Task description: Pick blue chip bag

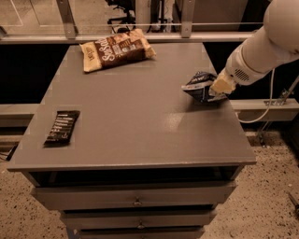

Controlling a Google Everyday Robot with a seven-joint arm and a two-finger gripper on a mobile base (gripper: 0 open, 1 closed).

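Near the right edge of the table, the gripper holds its fingers pinched on the crumpled blue chip bag. The grasp looks made; next comes a steady lift clear.

Gripper down at the right edge of the table, and it covered the right end of the blue chip bag, so that end was out of sight. The bag's white lettering was too small to read. The arm ran off the top right corner. Over on the left, the print on the black bar wrapper was illegible. The lowest drawer was cut by the bottom edge, and the office chair by the top edge.
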